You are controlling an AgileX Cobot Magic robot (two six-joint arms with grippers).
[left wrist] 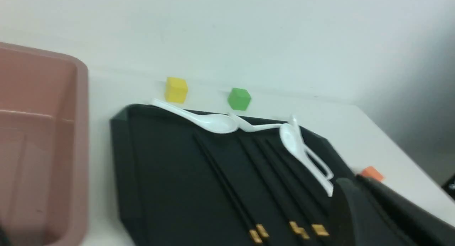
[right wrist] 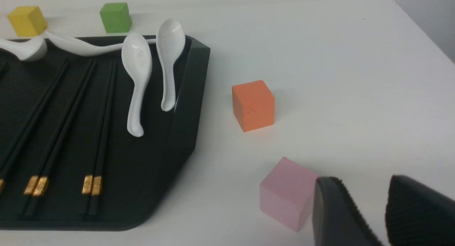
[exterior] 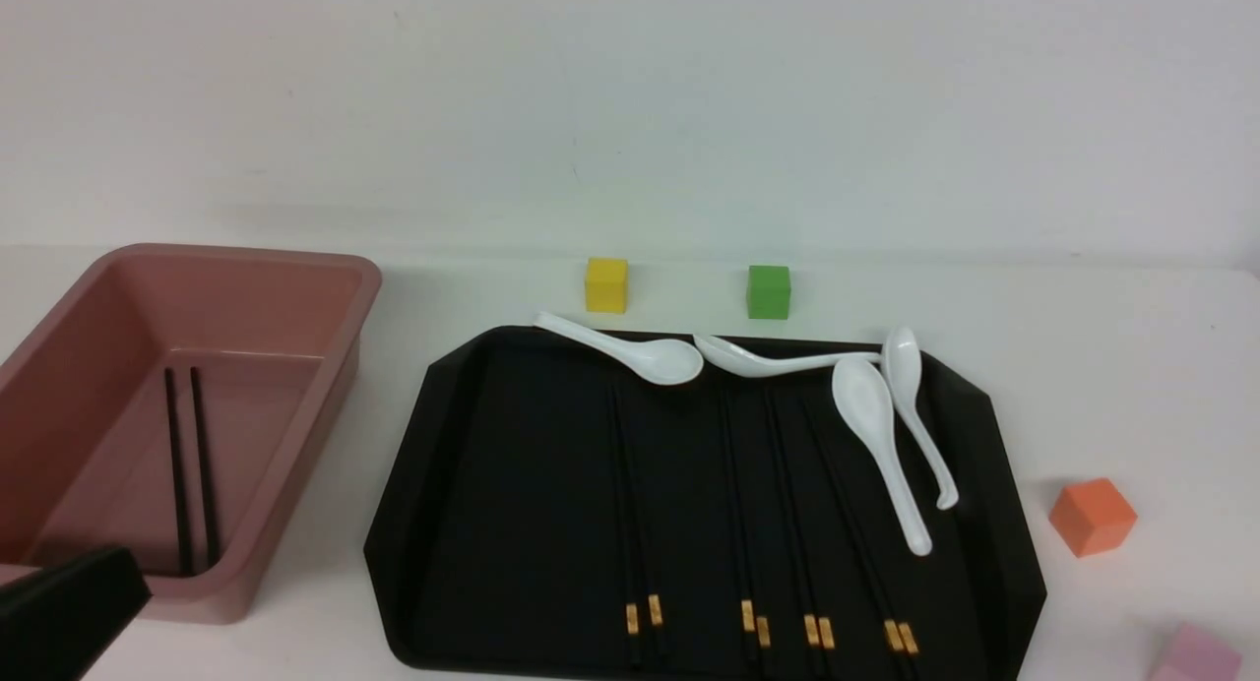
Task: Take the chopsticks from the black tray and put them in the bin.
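Away from the left pincer point(left wrist: 359, 217), shut and empty, gold-banded black chopsticks point(left wrist: 280, 203) on the glossy black tray point(left wrist: 149, 175) await pinching; the pink plastic bin point(exterior: 295, 297) holds one pair

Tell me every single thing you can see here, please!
chopsticks: four gold-banded black pairs, lying on the tray
plain chopsticks: one black pair, in the bin
black tray: one, centre of table
bin: one, dusty pink, left of the tray
spoons: four, white, along the tray's far and right parts
cubes: yellow and green behind the tray; orange and pink to its right
left gripper: black, near the bin
right gripper: black, slightly open, beside the pink cube
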